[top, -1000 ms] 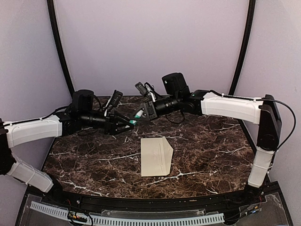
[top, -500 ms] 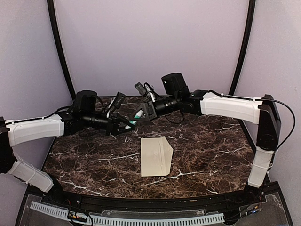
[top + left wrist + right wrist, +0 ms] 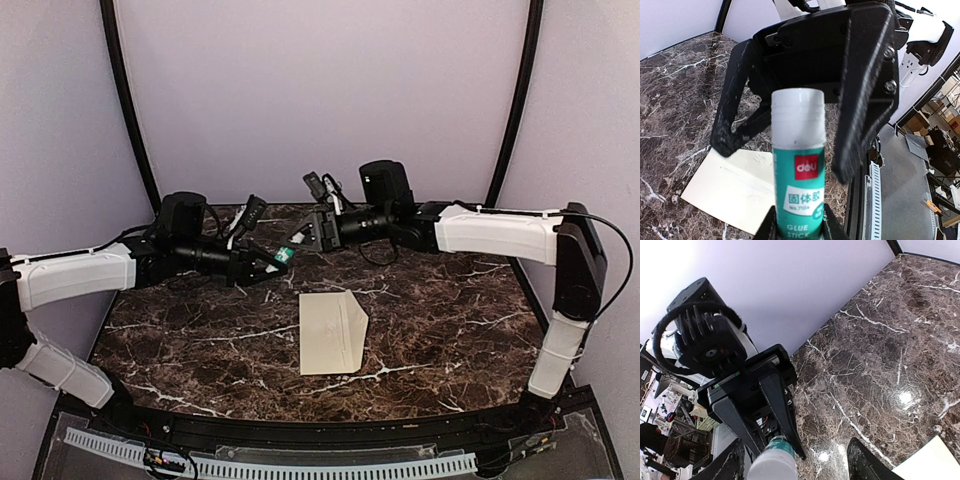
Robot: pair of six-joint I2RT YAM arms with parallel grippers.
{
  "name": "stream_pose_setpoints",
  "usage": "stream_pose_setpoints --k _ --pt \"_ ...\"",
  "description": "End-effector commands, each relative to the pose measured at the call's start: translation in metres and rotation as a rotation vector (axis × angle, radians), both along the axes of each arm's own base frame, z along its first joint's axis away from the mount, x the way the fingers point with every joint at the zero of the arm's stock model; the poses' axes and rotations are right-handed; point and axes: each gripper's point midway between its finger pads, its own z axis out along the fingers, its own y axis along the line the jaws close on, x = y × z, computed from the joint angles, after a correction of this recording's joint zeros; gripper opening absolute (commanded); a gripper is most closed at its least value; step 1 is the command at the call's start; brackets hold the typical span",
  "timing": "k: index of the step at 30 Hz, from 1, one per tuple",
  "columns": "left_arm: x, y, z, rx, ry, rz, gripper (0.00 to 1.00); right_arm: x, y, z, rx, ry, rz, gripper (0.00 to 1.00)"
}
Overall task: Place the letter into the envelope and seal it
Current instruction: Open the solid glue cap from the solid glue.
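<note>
1. The left gripper [image 3: 268, 262] is clenched on the glue stick [image 3: 798, 185]; the right gripper [image 3: 303, 236] stands released, just beyond its top.
2. The envelope [image 3: 333, 333] lies on the table [image 3: 450, 300], toward the near edge, about equally near to both grippers, long axis near-to-far; the letter is not visible.
3. A second ago, right gripped, left was open.

The left arm [image 3: 75, 275] and right arm [image 3: 495, 232] are stretching inward, meeting at upper centre of the top view. The left gripper [image 3: 270, 262] is clamping a glue stick [image 3: 799, 185]. The right gripper [image 3: 305, 232] is holding its jaws spread either side of the cap.
</note>
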Motion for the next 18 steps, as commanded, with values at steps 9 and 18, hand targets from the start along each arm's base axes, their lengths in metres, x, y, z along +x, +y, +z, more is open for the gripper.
stream_pose_setpoints --k 9,18 --pt "0.006 0.001 0.016 -0.015 -0.050 0.036 0.00 0.004 -0.014 0.033 0.119 -0.003 -0.048 0.49" --pt "0.007 0.001 0.013 -0.009 -0.043 0.040 0.00 0.000 -0.008 0.038 0.152 0.005 -0.019 0.34"
